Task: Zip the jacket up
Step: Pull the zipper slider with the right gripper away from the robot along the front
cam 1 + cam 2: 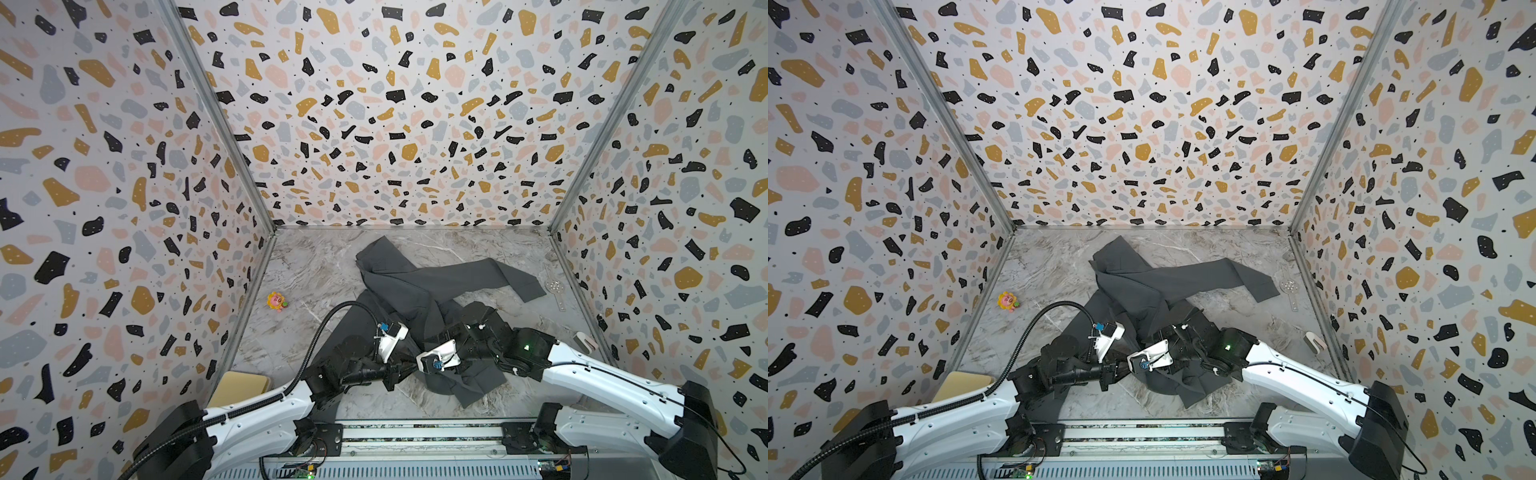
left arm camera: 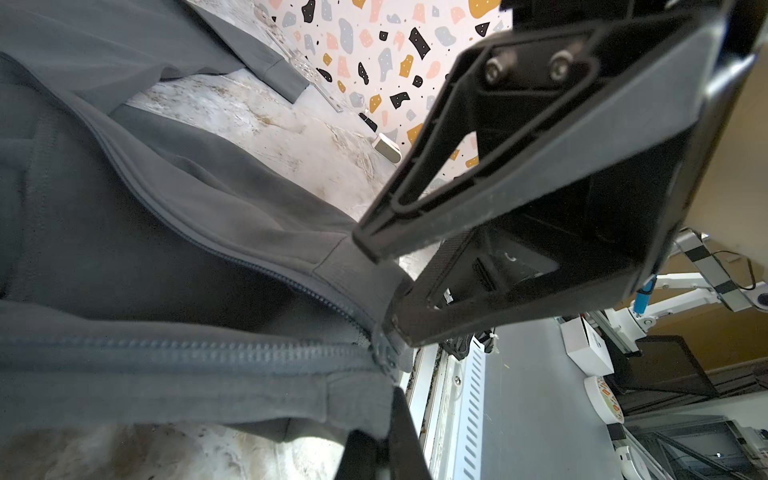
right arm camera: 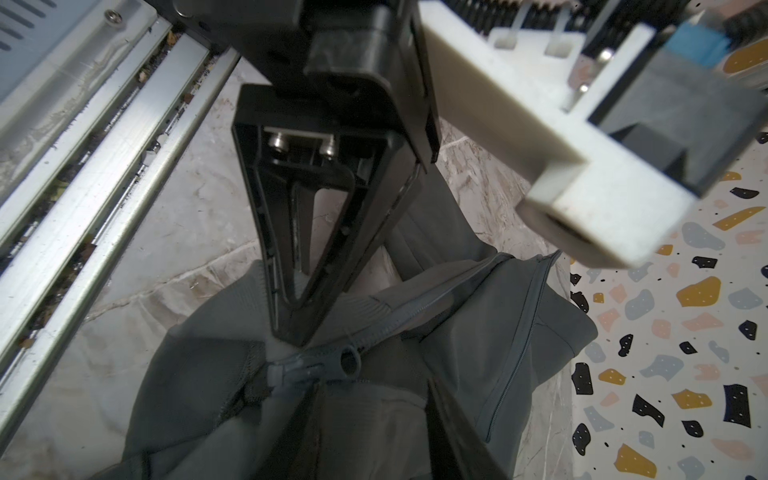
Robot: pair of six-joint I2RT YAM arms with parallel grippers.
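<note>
- The marble table (image 1: 316, 266) carried everything and was walled on three sides by speckled panels.
- The jacket (image 1: 399, 286) (image 1: 1133, 286) lay crumpled at mid-table in both top views. Its long axis ran front to back and leaned a little left at the far end. The ribbed hem lay at the near edge beside the arms, and the rest reached toward the back wall.
- One sleeve (image 1: 490, 274) stretched out sideways, with its cuff pointing at the right-hand wall.
- The left gripper (image 3: 291, 332) was clenched on the jacket's hem, just beside the foot of the zipper.
- The right gripper (image 2: 380, 291) had its fingers parted, with the hem band lying loose between them. It grasped nothing that could be made out.
- The zipper (image 2: 187, 349) had two rows of teeth that met at the hem and spread apart away from it, so the front lay open.
- The slider (image 3: 328, 368) sat at the hem end of the teeth, between the two grippers.
- A small pink-and-yellow toy (image 1: 277, 301) stood well apart from the jacket, near the left wall.
</note>
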